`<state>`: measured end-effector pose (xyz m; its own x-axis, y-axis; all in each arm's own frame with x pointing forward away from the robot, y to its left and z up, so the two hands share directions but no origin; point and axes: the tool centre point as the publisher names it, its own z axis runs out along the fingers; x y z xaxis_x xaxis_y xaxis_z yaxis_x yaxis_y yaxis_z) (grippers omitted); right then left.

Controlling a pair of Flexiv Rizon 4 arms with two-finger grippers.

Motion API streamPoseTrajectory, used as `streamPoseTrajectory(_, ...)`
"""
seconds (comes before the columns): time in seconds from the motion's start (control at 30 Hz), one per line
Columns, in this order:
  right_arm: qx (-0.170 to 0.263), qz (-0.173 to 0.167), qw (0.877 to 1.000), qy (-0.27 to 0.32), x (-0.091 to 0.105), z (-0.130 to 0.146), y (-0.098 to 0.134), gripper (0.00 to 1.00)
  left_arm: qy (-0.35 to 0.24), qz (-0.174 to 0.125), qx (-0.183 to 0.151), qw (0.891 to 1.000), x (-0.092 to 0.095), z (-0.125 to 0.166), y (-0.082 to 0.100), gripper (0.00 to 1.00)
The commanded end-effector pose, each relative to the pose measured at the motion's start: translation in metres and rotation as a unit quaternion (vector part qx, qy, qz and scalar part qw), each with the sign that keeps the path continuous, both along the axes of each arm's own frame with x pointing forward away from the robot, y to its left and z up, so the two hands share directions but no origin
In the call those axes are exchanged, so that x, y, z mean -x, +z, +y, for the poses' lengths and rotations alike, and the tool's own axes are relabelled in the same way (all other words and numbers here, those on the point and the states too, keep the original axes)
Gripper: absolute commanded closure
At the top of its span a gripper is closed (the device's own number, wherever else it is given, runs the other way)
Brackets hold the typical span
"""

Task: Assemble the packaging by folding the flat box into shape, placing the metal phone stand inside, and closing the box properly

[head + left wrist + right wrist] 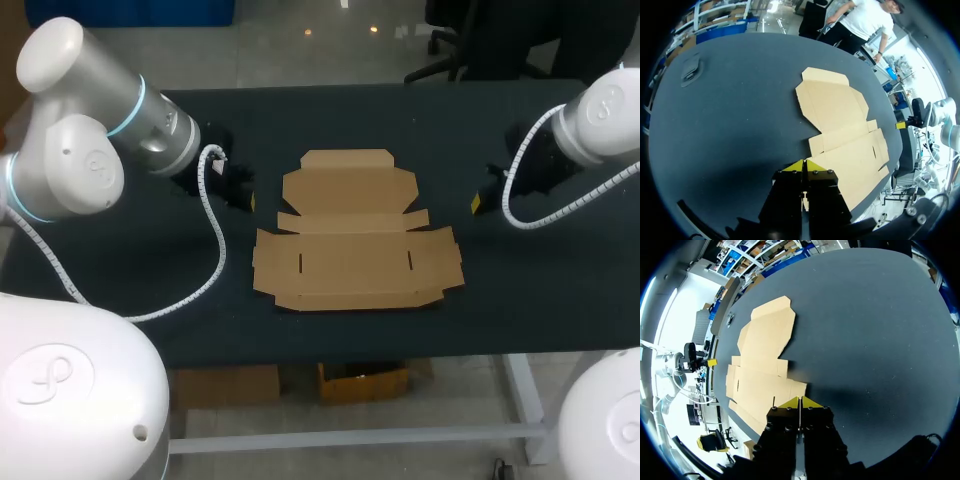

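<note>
Flat box [355, 235] lies unfolded on the table [520, 300] between the left gripper [804, 166] and right gripper [800, 402], both pinched closed on nothing.

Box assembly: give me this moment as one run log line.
box: flat, unfolded, on table | left jaws: shut, empty, left of box | right jaws: shut, empty, right of box | folding: not begun

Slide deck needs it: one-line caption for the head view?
Unfolded flat cardboard box on the dark table, left hand and right hand flanking it without touching.
</note>
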<state>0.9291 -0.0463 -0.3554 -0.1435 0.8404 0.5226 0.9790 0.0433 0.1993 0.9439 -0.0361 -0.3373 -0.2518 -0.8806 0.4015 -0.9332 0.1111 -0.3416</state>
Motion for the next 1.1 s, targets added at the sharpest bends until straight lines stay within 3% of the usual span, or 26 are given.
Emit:
streamPoseTrajectory(0.03,-0.005,-0.010,1.000,-0.005,-0.002,0.000,-0.008,1.00,-0.003,0.008,-0.002,1.000,-0.010,-0.004,-0.003,1.00)
streamPoseTrajectory(0.2,-0.019,-0.031,0.999,-0.016,0.001,0.000,-0.013,1.00,-0.004,0.025,0.003,1.000,-0.013,-0.007,-0.006,1.00)
streamPoseTrajectory(0.53,-0.036,-0.039,0.998,-0.041,0.003,0.006,-0.012,1.00,0.011,0.046,0.013,0.999,-0.018,-0.008,-0.006,1.00)
streamPoseTrajectory(1.1,-0.045,-0.022,0.998,-0.042,0.001,0.011,-0.015,1.00,0.025,0.041,0.008,0.999,-0.020,-0.012,-0.013,1.00)
